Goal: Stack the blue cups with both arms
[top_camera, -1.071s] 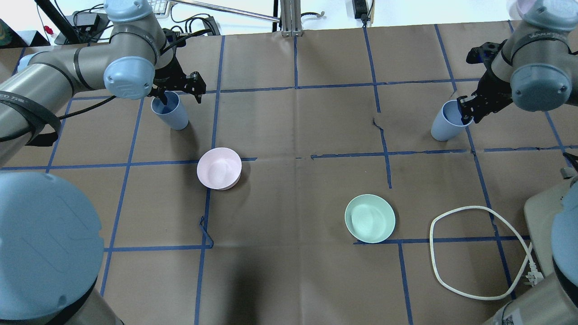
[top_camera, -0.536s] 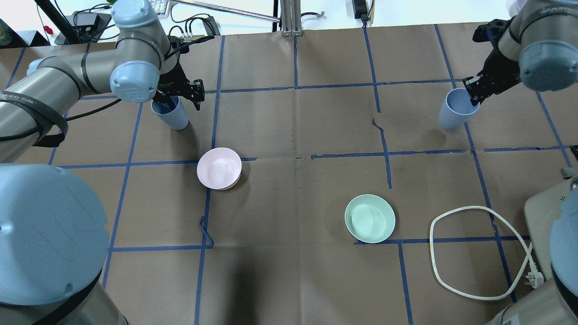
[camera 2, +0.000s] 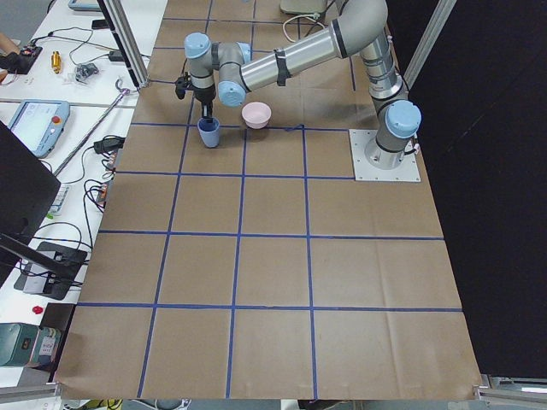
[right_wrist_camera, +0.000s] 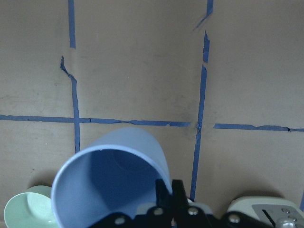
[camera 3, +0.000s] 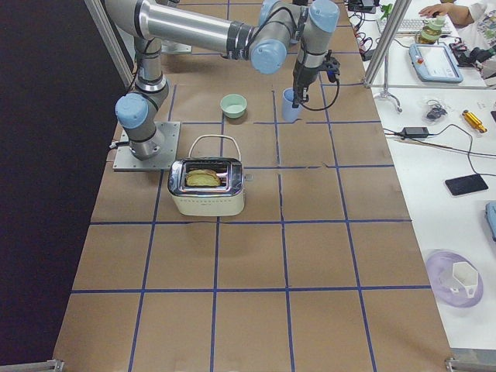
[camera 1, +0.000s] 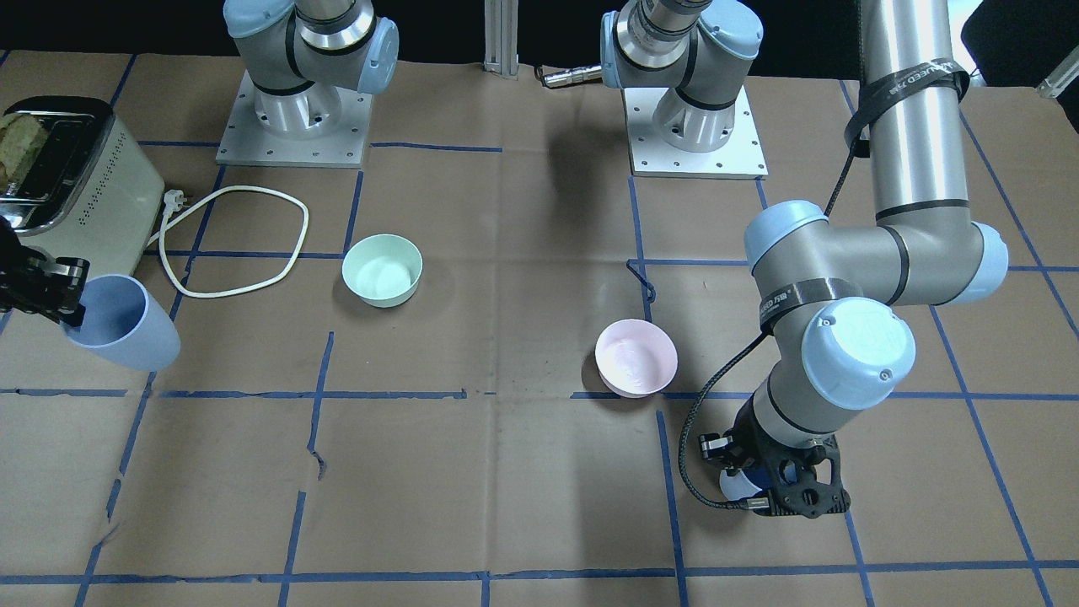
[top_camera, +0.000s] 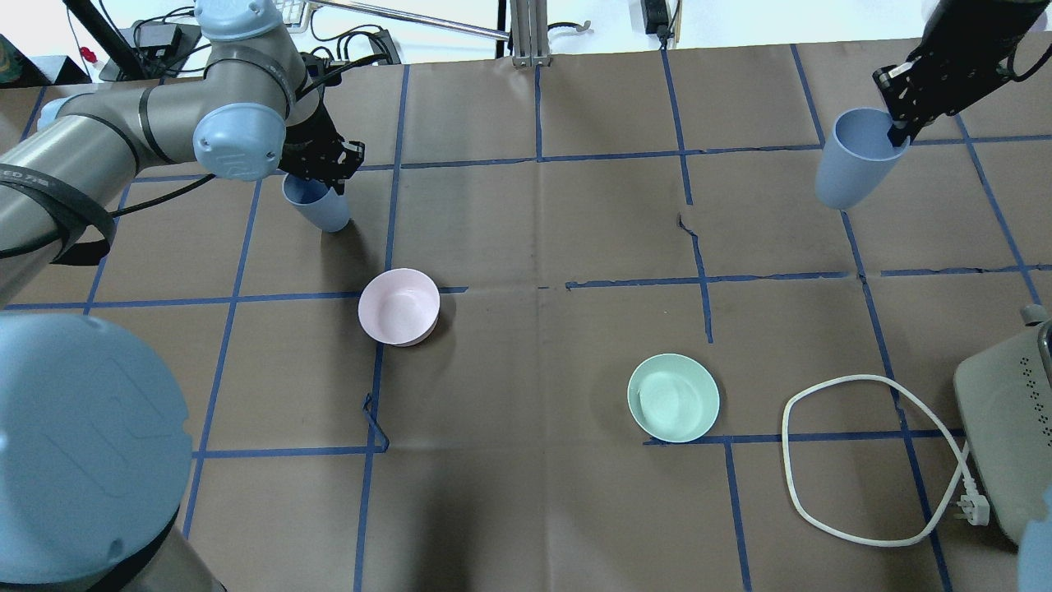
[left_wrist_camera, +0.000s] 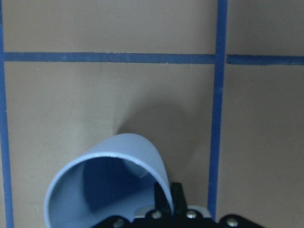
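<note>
Pinching both blue cups [top_camera: 846, 168], well apart

Brown taped table [top_camera: 526, 370] w/ pink bowl [top_camera: 399, 306], green bowl [top_camera: 673, 397], toaster [camera 1: 84, 194], cord [top_camera: 855, 377]

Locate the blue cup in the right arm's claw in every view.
Front-facing: blue cup far left, mid-height.
Overhead: upper right, in the right claw.
Exterior left: not in view.
Exterior right: top centre.
Left wrist: absent; that is the other blue cup.
Right wrist: bottom left.
Shared landmark: mint-green bowl, visible in those four views.
</note>
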You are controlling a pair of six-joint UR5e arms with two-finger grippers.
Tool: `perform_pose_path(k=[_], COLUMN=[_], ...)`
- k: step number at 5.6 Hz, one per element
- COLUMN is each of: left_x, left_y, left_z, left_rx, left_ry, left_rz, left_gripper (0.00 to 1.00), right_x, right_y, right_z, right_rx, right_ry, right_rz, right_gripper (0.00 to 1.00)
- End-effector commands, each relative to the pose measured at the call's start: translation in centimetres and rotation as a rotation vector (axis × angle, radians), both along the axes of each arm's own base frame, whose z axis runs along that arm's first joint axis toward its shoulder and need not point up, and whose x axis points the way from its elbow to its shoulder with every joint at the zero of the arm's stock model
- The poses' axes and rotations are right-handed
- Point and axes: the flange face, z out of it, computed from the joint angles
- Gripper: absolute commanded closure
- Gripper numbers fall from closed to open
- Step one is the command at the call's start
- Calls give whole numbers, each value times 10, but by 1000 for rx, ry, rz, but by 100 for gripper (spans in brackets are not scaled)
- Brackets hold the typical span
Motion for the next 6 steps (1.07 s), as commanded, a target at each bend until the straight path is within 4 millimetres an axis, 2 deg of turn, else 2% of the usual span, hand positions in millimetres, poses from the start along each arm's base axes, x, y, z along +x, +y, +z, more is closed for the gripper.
perform_pose_path(k=[1,2,3,4,5,6], left_x=[-64,-145,-214,-262,-285,-289], left_y=[5,9,22,34,44,47], left_z=[16,22,11,7,-6,-5], left_rx=[-52,-158,-156,-164,-146,-148], left_ry=[17,52,77,87,87,90], left_rz=[13,70,96,89,71,58], left_gripper=[100,100,100,99,99,96], right_x=[4,7,11,15,15,15], right_y=[5,4,4,4,4,4], right_z=[6,4,5,5,5,5], right_rx=[13,14,13,13,13,11], right_ry=[-10,-12,-9,-8,-8,-9], right_rz=[-22,-18,-19,-18,-18,-18], right_gripper=[90,90,90,90,90,90])
